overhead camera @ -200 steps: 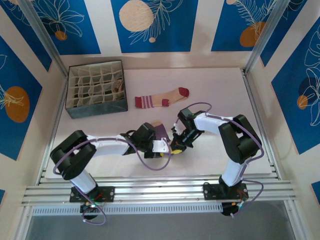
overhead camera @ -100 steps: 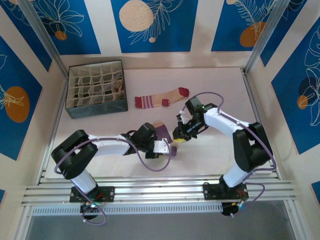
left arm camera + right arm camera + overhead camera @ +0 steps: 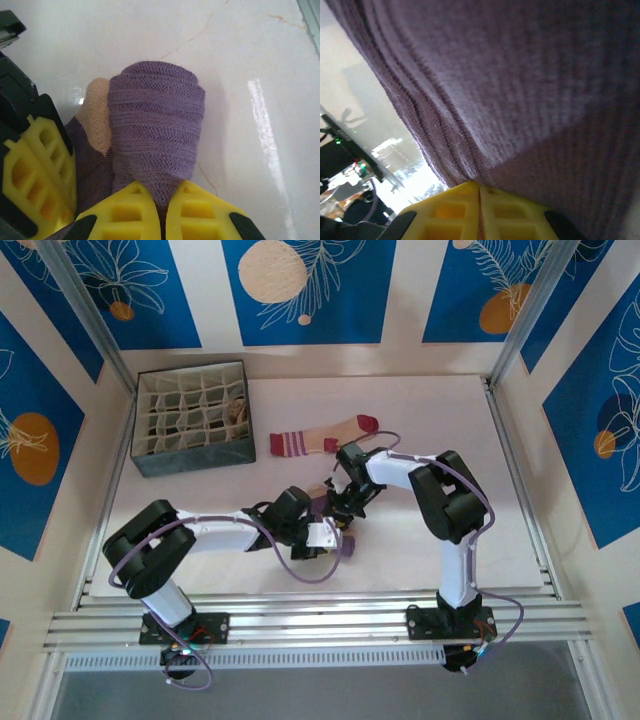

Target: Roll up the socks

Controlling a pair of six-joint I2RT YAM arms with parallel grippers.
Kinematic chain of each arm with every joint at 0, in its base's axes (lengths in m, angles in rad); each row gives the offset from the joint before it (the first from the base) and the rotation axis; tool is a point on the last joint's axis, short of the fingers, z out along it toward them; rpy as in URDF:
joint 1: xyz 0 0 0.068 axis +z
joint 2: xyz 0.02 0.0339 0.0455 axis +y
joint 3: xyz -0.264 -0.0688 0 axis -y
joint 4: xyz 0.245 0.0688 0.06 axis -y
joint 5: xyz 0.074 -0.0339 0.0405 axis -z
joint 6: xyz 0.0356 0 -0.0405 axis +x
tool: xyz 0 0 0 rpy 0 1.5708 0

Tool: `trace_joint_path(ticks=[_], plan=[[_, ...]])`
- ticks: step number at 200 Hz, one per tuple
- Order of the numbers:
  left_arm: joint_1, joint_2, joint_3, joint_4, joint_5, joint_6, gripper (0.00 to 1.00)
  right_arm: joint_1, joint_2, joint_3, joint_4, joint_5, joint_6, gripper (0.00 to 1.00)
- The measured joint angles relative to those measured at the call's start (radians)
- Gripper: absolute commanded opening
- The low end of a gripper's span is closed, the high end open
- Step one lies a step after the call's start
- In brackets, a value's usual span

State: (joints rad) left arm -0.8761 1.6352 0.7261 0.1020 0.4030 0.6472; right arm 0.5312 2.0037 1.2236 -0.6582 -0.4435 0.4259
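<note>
Both of my arms meet at the middle of the white tabletop [image 3: 430, 430], and my left gripper [image 3: 328, 537] has its yellow jaws squeezed nearly together on the purple knitted sock with a tan heel [image 3: 346, 546]. From the left wrist I see that left gripper [image 3: 162, 200] biting the near end of the sock [image 3: 156, 125], which is bundled into a fat roll reaching straight away from my fingertips. The tan heel patch peeks out on the roll's left flank and the rounded far end rests on the table. Just left of the roll stands one yellow latticed finger [image 3: 35, 167] of my right gripper [image 3: 340, 508], pressed against the looser purple fabric there. Over on the right wrist, the right gripper [image 3: 479, 192] is drawn tight, pads meeting in a thin seam with a fold of the purple sock [image 3: 520, 90] caught at the tips. The ribbed cloth fans up and out so close to the lens that it blurs. So the sock sits between my two tools, each pinching it, left from the near side and right from the far side. Beyond them, well apart from either gripper, the flat tan sock with a dark-red toe and striped cuff [image 3: 322, 436] lies stretched out. At the far left corner sits the grey fabric organiser box with white grid dividers [image 3: 195, 456], with something tan-brown tucked in a right-hand cell, too small to make out.
</note>
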Motion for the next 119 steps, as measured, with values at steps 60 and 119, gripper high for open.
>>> trace_joint_path(ticks=[60, 119], plan=[[0.012, 0.021, 0.038, -0.085, 0.084, -0.198, 0.0, -0.048, -0.075, -0.111, 0.067, 0.007, 0.055, 0.07], [0.083, 0.141, 0.139, -0.135, 0.267, -0.422, 0.0, -0.084, -0.158, -0.225, 0.167, 0.03, 0.094, 0.1]])
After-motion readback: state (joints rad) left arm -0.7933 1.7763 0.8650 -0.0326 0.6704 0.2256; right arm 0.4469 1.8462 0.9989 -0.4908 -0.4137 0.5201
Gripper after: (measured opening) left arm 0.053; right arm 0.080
